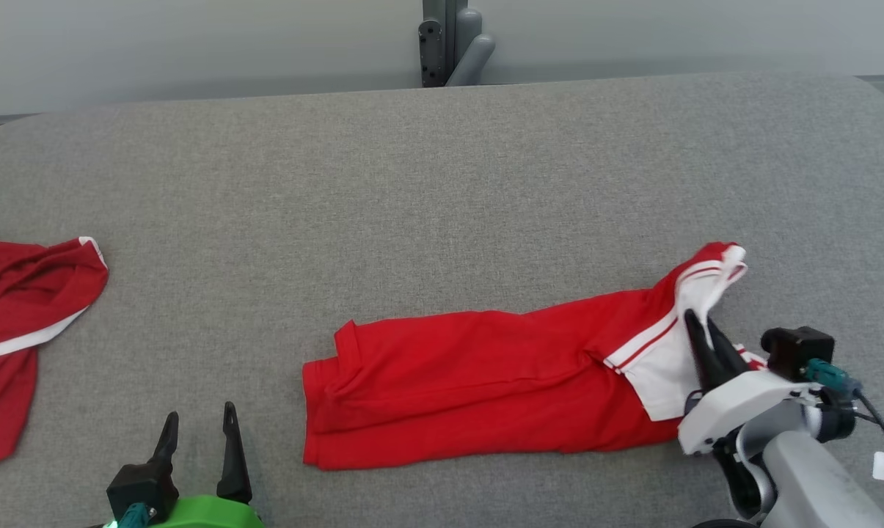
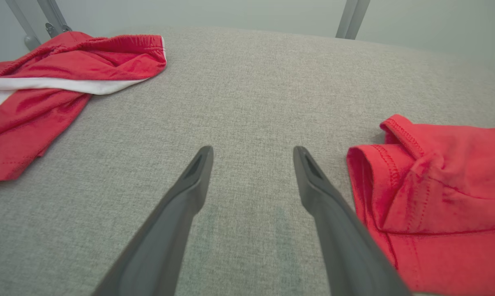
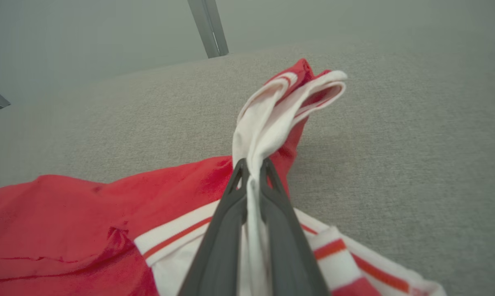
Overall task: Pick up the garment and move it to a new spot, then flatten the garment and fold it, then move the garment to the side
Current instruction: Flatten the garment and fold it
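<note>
A red garment [image 1: 478, 381] with a white, red-striped end lies folded lengthwise on the grey table [image 1: 442, 183]. My right gripper [image 1: 698, 323] is shut on the garment's white end [image 3: 272, 123], which bunches up between the fingers and stands lifted off the cloth surface. My left gripper [image 1: 198, 422] is open near the front edge, left of the garment's red hem [image 2: 395, 164], with bare table between its fingers [image 2: 198, 172].
A second red garment with white trim [image 1: 23, 323] lies crumpled at the table's left edge, also in the left wrist view [image 2: 58, 82]. A grey post [image 1: 453, 40] stands behind the far edge. Bare grey surface stretches across the back of the table.
</note>
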`<state>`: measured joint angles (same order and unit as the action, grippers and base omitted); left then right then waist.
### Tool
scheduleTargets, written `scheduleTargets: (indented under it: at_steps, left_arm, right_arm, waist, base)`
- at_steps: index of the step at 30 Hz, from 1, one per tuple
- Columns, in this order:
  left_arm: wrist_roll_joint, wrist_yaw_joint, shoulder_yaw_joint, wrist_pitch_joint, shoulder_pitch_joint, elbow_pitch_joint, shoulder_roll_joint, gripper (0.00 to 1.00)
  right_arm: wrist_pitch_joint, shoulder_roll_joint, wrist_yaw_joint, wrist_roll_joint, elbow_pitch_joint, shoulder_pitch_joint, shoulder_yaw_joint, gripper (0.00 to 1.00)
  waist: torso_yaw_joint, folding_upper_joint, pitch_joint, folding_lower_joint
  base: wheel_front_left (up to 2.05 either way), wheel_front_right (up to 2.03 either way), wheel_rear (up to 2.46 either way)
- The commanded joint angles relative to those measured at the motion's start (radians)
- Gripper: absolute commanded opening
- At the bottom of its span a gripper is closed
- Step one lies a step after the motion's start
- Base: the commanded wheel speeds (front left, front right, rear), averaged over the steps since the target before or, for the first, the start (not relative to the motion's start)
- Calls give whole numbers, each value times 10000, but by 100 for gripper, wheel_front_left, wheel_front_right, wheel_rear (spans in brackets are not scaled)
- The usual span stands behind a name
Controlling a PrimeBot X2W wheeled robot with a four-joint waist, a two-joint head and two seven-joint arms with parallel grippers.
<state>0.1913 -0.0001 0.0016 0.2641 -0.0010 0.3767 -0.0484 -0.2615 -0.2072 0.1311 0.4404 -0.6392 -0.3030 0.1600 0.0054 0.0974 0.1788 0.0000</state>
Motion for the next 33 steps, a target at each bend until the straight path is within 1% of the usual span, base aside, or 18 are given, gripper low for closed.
scheduleTargets:
  at_steps: [1, 3, 5, 7, 8, 11, 17, 21, 22, 27, 32, 33]
  left_arm:
    - [-64, -31, 10, 1, -4, -15, -36, 100]
    - [-75, -52, -63, 1, -30, -20, -39, 100]
    - [-72, -76, -161, 1, -64, -5, -39, 100]
    - [-64, -85, -262, 0, -115, 1, -37, 100]
    - [-62, -96, -307, 1, -125, 4, -37, 100]
    - [-83, -134, -464, 0, -177, 28, -39, 100]
    - [-13, -128, -621, 0, -216, 88, -40, 100]
    - [16, -145, -770, 0, -146, 157, -39, 100]
    - [16, -145, -770, 0, -146, 157, -39, 100]
    - [45, -145, -846, 0, -23, 186, -39, 100]
    - [123, -130, -957, 1, -45, 182, -37, 100]
    - [165, -71, -1006, 0, -94, 159, -37, 100]
  right_arm:
    - [-17, 11, -9, 283, 370, 258, 504, 0]
    - [68, 8, -7, 636, 839, 441, 1194, 0]
    - [265, 63, -4, 1232, 1356, 594, 2004, 0]
    - [384, -73, -6, 1606, 1695, 655, 2567, 0]
    - [411, -28, -6, 1817, 1807, 685, 2874, 0]
    - [446, 124, -6, 2208, 2014, 530, 3576, 0]
    - [357, 524, -4, 2674, 1969, -5, 4660, 0]
    - [285, 676, -6, 2840, 1789, -387, 5233, 0]
    - [285, 676, -6, 2840, 1789, -387, 5233, 0]
    - [175, 893, -4, 2955, 1346, -863, 5707, 0]
    - [55, 1117, -4, 3070, 866, -1329, 5910, 0]
    - [19, 1195, -4, 3029, 646, -1507, 5852, 16]
  waist:
    - [28, 1, -20, 0]
    - [96, 1, -47, 0]
    - [206, 1, -62, 0]
    - [341, 1, -45, 0]
    - [429, 1, -30, 0]
    - [746, 1, 13, 0]
    - [1599, 1, 99, 0]
    - [2253, 1, 141, 0]
    - [2253, 1, 141, 0]
    - [2905, 1, 231, 0]
    - [3320, 1, 357, 0]
    - [3391, 1, 411, 0]
  base:
    - [0, 0, 0]
    - [0, 0, 0]
    - [0, 0, 0]
    - [0, 0, 0]
    - [0, 0, 0]
    - [0, 0, 0]
    - [0, 0, 0]
    - [0, 0, 0]
    - [0, 0, 0]
    - [0, 0, 0]
    - [0, 0, 0]
    - [0, 0, 0]
